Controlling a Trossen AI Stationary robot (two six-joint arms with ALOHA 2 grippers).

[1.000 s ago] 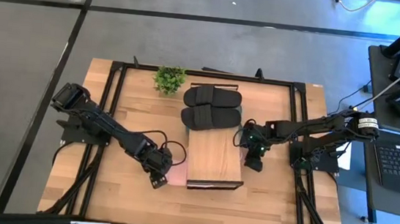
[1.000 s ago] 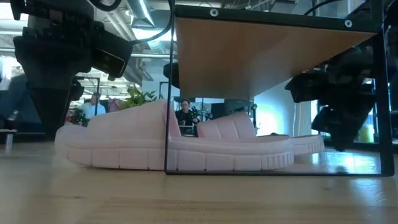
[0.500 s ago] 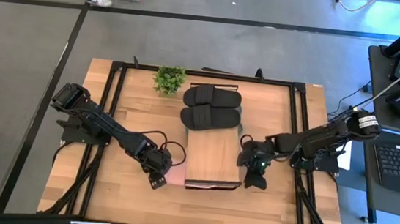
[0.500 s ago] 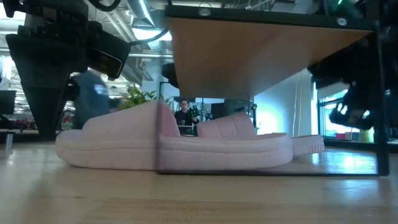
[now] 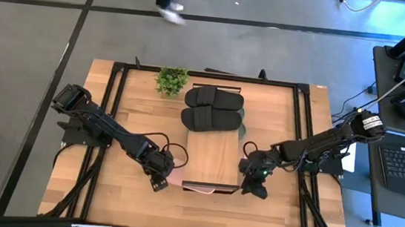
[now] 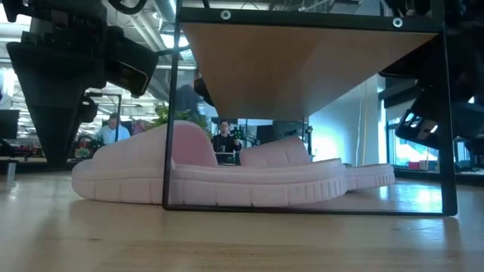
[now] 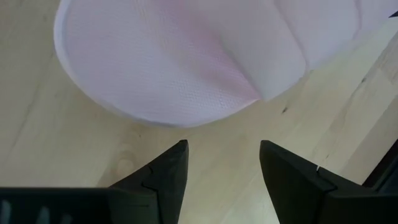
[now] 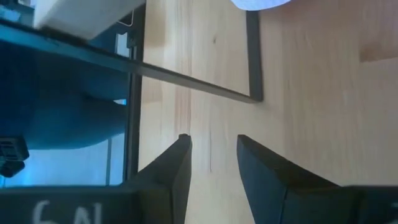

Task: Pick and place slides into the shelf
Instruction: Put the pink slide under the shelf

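A potted plant [image 5: 171, 80] stands beside 2 black slides [image 5: 213, 108] on top of the shelf [image 5: 214, 158].

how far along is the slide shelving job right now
Done: the black slides sit on top of the shelf, and the pale pink slides lie under its plank. In hand: nothing is gripped; the left tool is open beside a pink slide and the right tool is open at the shelf frame. Left: a dark green slide peeks out by the shelf's far corner.
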